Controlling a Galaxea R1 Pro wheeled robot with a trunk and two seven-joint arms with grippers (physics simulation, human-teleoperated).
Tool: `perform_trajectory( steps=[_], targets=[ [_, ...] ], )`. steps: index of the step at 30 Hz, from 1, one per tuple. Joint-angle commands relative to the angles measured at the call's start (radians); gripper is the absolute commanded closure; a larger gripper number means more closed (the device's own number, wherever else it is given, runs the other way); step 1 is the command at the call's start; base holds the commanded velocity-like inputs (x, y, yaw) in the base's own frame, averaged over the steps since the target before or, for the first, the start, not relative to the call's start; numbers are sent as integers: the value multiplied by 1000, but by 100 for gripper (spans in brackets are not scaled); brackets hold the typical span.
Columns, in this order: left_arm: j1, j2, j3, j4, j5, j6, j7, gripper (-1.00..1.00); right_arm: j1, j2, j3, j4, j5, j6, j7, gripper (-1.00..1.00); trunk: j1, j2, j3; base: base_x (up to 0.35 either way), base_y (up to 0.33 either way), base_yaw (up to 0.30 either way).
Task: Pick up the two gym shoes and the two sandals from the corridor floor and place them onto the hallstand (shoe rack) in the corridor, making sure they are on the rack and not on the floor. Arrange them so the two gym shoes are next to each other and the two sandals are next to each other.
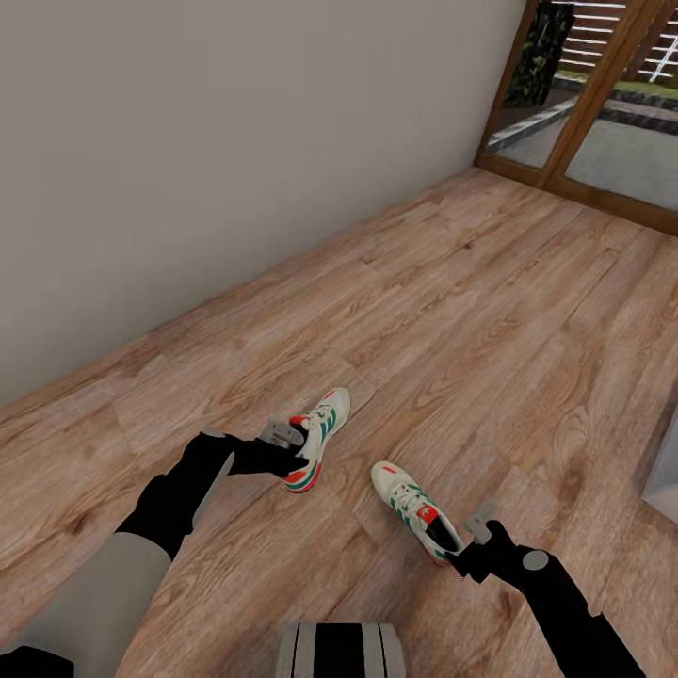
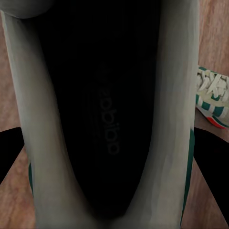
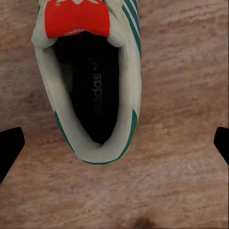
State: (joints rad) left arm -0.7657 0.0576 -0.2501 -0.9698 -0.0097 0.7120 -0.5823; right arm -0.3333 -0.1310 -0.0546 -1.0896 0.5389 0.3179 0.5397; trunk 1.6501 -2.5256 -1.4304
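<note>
Of two cream-white gym shoes with green stripes, one lies on the wood-plank corridor floor (image 1: 452, 282) and the other is held up in my left gripper. My left gripper (image 1: 288, 454) is at the heel of the left gym shoe (image 1: 320, 428), which looks tilted. From the left wrist, that shoe's dark opening (image 2: 102, 119) sits close between the black fingers (image 2: 210, 157), which press both its sides. The other gym shoe (image 1: 411, 507) lies toe away from me. My right gripper (image 1: 468, 548) hovers open over its heel (image 3: 95, 95), fingertips (image 3: 9, 145) wide apart. The sandals are out of view.
A plain beige wall (image 1: 235, 141) runs along the left. A wood-framed glass door (image 1: 603, 122) stands at the back right. A pale-grey corner (image 1: 665, 480) juts in at the right edge. My own base (image 1: 339, 650) shows at the bottom.
</note>
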Motion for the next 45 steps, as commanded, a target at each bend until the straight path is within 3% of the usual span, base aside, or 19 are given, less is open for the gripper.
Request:
perform_trajectory(
  steps=[1,7,16,24,42,45],
  targets=[
    [0,0,-1,-1,-1,4,-2,100,0,5,0,-1,7,3,-22,-100,0,0,-1,0,0,0],
    [1,-1,-1,-1,-1,4,-2,100,0,12,2,-2,7,1,-53,-100,0,0,-1,0,0,0],
    [0,1,0,-1,-1,4,-3,100,0,13,-1,-23,7,0,-55,-100,4,-2,-42,0,0,0],
    [0,1,-1,-1,-1,4,-4,100,0,13,-2,-28,7,0,-55,-100,4,-2,-54,0,0,0],
    [-1,1,0,-1,-1,4,-4,100,0,13,-2,-33,7,0,-55,-100,12,-7,-144,0,0,0],
    [0,1,0,-1,-1,4,-4,100,0,13,-2,-33,8,0,-55,-100,12,-7,-146,0,0,0]
  ],
)
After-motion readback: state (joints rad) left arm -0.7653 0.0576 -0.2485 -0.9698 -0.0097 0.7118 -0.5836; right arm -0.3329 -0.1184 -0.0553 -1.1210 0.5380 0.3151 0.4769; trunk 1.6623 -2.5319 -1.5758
